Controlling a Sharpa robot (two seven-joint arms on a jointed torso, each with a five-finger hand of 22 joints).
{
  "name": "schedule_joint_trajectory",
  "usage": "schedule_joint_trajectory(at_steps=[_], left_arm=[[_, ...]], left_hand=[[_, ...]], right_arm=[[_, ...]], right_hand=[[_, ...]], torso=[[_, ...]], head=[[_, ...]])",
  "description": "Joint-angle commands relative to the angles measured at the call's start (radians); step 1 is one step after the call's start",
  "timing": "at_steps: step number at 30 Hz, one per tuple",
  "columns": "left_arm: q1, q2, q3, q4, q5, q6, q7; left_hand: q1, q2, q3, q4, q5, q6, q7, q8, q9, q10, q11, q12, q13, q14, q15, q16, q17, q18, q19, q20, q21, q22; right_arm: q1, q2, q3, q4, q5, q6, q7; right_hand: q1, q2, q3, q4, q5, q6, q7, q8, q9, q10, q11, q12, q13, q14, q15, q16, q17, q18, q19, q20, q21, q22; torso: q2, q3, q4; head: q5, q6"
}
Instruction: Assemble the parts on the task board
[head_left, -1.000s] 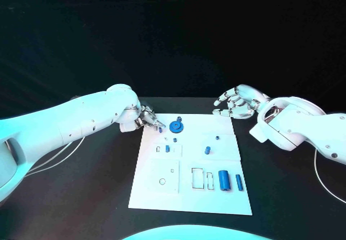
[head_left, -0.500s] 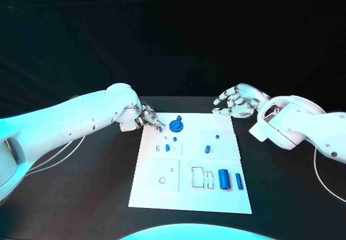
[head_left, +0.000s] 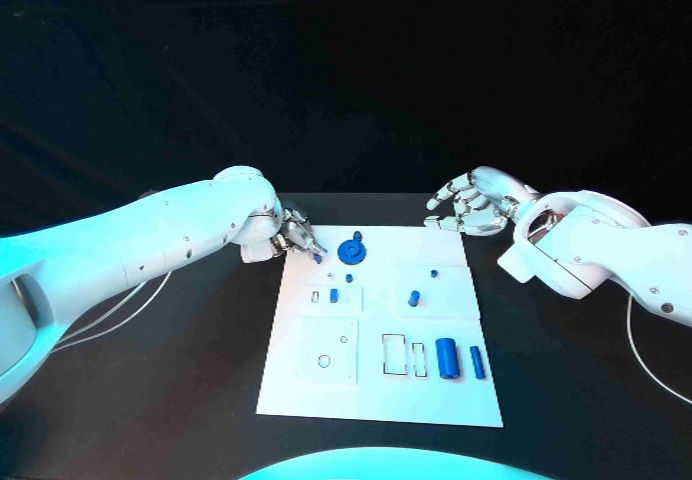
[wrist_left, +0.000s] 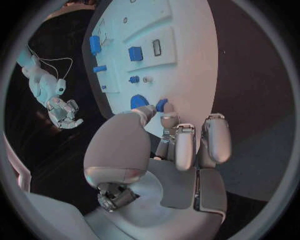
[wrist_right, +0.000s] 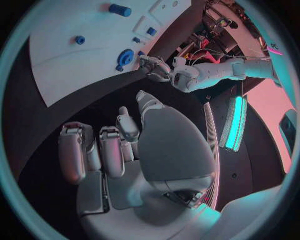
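The white task board (head_left: 382, 395) lies in the middle of the table. A blue gear (head_left: 352, 250) sits at its far left corner. My left hand (head_left: 296, 238) hovers just left of the gear and pinches a small blue part (wrist_left: 162, 105) between thumb and a finger, right beside the gear (wrist_left: 139, 101). Small blue pegs (head_left: 415, 297) and a short blue piece (head_left: 333, 295) stand mid-board. A blue cylinder (head_left: 447, 358) and a thin blue pin (head_left: 477, 362) lie at the near right. My right hand (head_left: 469, 205) floats over the board's far right corner, fingers apart, holding nothing.
Black table (head_left: 173, 380) surrounds the board on both sides. Outlined empty slots (head_left: 395, 354) sit left of the cylinder, and a square panel with a small hole (head_left: 326, 360) lies at the near left. Cables (head_left: 101, 310) trail under the left arm.
The left hand with its small blue part has stayed put beside the gear. The right hand has held still.
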Motion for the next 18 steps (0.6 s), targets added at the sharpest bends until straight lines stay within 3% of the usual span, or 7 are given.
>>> schedule_joint_trajectory(at_steps=[1, 4, 7, 9, 16, 18], left_arm=[[-0.002, 0.003, -0.002, -0.001, 0.022, 0.002, 0.006], [-0.002, 0.000, -0.002, -0.001, 0.035, 0.005, 0.005], [-0.002, -0.003, -0.003, 0.002, 0.045, 0.009, 0.002], [-0.003, -0.008, -0.003, 0.006, 0.054, 0.010, 0.000], [-0.004, -0.061, -0.001, 0.078, 0.110, -0.016, 0.007], [-0.004, -0.085, 0.000, 0.115, 0.132, -0.028, 0.012]], left_hand=[[0.030, 0.009, 0.019, -0.009, 0.002, 0.007, -0.002, 0.004, 0.002, 0.003, -0.007, 0.004, 0.001, 0.074, -0.006, 0.007, 0.182, 0.015, 0.006, -0.001, 0.003, 0.003], [0.074, 0.013, 0.062, -0.037, 0.003, 0.002, -0.004, 0.006, 0.006, 0.004, -0.009, 0.001, -0.002, 0.074, -0.008, 0.007, 0.182, 0.015, 0.007, -0.003, 0.004, 0.005], [0.113, 0.004, 0.151, -0.084, 0.008, -0.009, 0.002, 0.014, 0.015, 0.002, -0.006, -0.005, -0.008, 0.074, -0.007, 0.007, 0.182, 0.015, 0.008, -0.004, 0.004, 0.007], [0.087, -0.023, 0.233, -0.108, 0.008, -0.011, 0.006, 0.027, 0.027, 0.008, -0.004, -0.005, -0.009, 0.074, -0.002, 0.007, 0.181, 0.014, 0.009, -0.001, 0.005, 0.010], [0.042, -0.046, 0.333, -0.156, 0.010, -0.003, 0.004, 0.045, 0.042, 0.026, -0.005, 0.007, 0.004, 0.076, -0.005, 0.008, 0.183, 0.012, 0.016, -0.002, 0.011, 0.021], [0.032, -0.051, 0.349, -0.165, 0.011, -0.001, 0.003, 0.047, 0.044, 0.031, -0.006, 0.011, 0.009, 0.076, -0.006, 0.009, 0.184, 0.012, 0.019, -0.002, 0.013, 0.025]], right_arm=[[-0.001, -0.001, 0.000, 0.001, -0.006, 0.013, 0.004], [-0.001, -0.001, 0.000, 0.001, -0.006, 0.014, 0.004], [-0.001, -0.001, 0.000, 0.000, -0.006, 0.015, 0.004], [-0.001, -0.001, 0.000, -0.001, -0.006, 0.015, 0.004], [-0.001, -0.004, 0.000, -0.002, -0.006, 0.016, 0.005], [-0.001, -0.006, 0.000, -0.002, -0.005, 0.014, 0.006]], right_hand=[[-0.003, 0.005, 0.007, 0.000, 0.007, 0.003, -0.002, 0.007, -0.001, 0.003, -0.003, 0.007, 0.001, 0.080, -0.005, -0.007, 0.165, 0.016, 0.043, -0.008, 0.000, 0.208], [-0.002, 0.004, 0.009, 0.000, 0.012, 0.004, -0.002, 0.007, -0.002, 0.003, -0.003, 0.007, 0.001, 0.080, -0.005, -0.007, 0.165, 0.016, 0.043, -0.008, 0.001, 0.209], [-0.002, 0.004, 0.009, 0.000, 0.012, 0.004, -0.002, 0.007, -0.002, 0.003, -0.003, 0.007, 0.001, 0.080, -0.005, -0.007, 0.165, 0.016, 0.043, -0.008, 0.001, 0.209], [-0.002, 0.004, 0.009, 0.000, 0.012, 0.004, -0.002, 0.007, -0.002, 0.003, -0.003, 0.007, 0.001, 0.080, -0.005, -0.007, 0.165, 0.016, 0.043, -0.008, 0.001, 0.209], [-0.002, 0.004, 0.009, 0.000, 0.012, 0.004, -0.002, 0.007, -0.002, 0.003, -0.003, 0.007, 0.001, 0.080, -0.005, -0.007, 0.165, 0.016, 0.043, -0.008, 0.001, 0.209], [-0.001, 0.004, 0.011, 0.000, 0.016, 0.004, -0.002, 0.008, -0.002, 0.003, -0.003, 0.007, 0.001, 0.080, -0.005, -0.007, 0.164, 0.016, 0.042, -0.009, -0.001, 0.208]], torso=[[-0.001, -0.0003, 0.0016], [-0.002, -0.0011, 0.0021], [-0.003, -0.0016, 0.0027], [-0.003, -0.0012, 0.0027], [-0.002, -0.0011, 0.0017], [-0.004, -0.0012, 0.0043]], head=[[0.000, -0.002], [0.000, -0.002], [-0.001, -0.001], [0.002, 0.000], [0.005, 0.002], [0.003, 0.003]])
